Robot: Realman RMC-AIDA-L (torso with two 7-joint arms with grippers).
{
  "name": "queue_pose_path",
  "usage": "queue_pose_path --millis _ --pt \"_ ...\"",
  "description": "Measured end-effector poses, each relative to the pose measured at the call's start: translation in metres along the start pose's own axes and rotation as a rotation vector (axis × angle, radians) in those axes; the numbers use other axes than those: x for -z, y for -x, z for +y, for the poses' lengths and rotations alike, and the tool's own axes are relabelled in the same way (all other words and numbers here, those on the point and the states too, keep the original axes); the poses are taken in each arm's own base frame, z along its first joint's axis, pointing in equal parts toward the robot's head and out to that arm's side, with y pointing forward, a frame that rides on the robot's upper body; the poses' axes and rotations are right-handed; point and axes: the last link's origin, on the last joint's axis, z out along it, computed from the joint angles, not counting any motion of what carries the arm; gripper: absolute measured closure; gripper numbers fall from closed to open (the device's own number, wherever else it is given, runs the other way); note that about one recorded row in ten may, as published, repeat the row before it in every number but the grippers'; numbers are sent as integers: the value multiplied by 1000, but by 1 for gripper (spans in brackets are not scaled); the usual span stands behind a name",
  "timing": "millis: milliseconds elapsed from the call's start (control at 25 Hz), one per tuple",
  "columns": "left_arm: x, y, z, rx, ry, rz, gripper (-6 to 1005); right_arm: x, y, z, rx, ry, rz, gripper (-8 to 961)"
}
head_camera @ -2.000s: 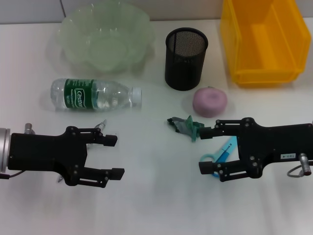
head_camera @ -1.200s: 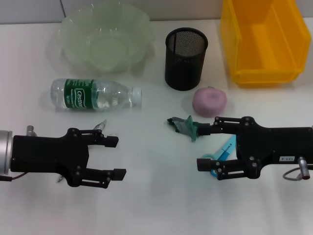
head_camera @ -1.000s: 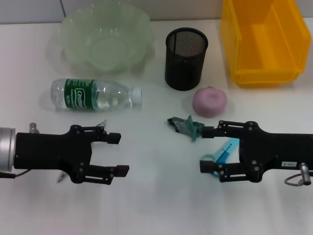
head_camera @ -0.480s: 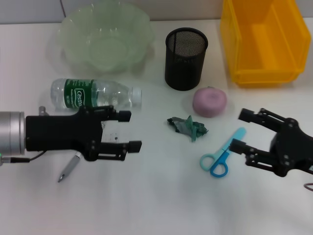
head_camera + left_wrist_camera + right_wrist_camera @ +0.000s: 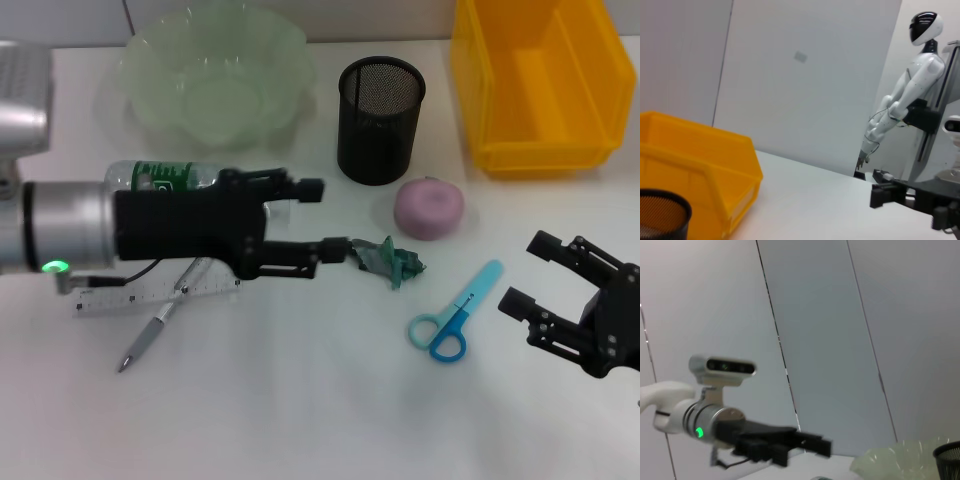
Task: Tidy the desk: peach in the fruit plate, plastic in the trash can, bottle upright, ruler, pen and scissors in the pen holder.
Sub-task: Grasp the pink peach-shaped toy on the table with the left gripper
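Two grippers, both spread open: left gripper (image 5: 322, 218) reaches across the bottle (image 5: 165, 178), lower finger tip hovering above the crumpled green plastic (image 5: 385, 260) mid-desk. Right gripper (image 5: 530, 276) hangs over the white desk (image 5: 300, 400) at 4 o'clock, near the blue scissors (image 5: 455, 318). Peach (image 5: 429, 208) sits at 5 o'clock from the pen holder (image 5: 379, 118).

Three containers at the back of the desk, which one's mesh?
The black pen holder in the middle: see-through wire mesh. The green fruit plate is translucent plastic; the yellow bin has solid walls.
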Motion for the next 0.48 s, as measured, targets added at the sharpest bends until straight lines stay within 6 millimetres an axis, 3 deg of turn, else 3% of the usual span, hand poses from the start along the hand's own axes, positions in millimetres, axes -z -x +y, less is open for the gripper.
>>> queue_pose_path --millis 200,480 --pt "-34 -18 -17 -53 -13 -41 189 -1 -6 5 -24 0 5 157" --pt "-70 -26 -23 -123 -27 -116 190 -2 -9 6 -39 -4 7 157"
